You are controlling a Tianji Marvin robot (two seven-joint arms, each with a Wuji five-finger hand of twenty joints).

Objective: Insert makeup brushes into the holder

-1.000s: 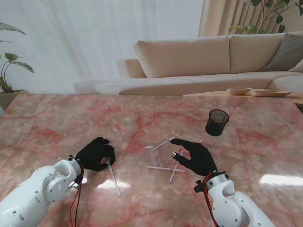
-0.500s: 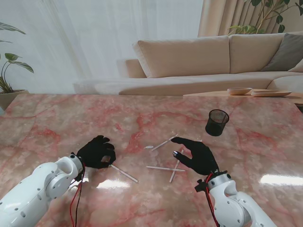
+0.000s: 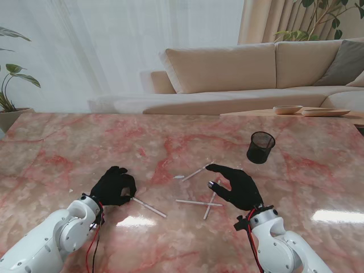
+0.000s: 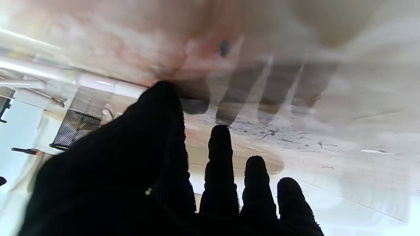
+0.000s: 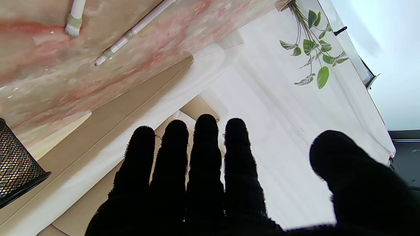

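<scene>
The left hand [image 3: 114,186] covers one end of a white brush [image 3: 149,207]; whether the fingers grip it cannot be told. The left wrist view is hazy with glare, and the hand [image 4: 137,170] blocks part of the mesh holder [image 4: 74,129] beyond it. In the right wrist view the holder [image 5: 18,164] is cut off by the picture's edge. Brush heads near the holder are too small to distinguish.

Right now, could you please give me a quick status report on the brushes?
Left hand on white brush, grip unclear. Right hand open over three loose white brushes. Black mesh holder upright, nothing blocking.
</scene>
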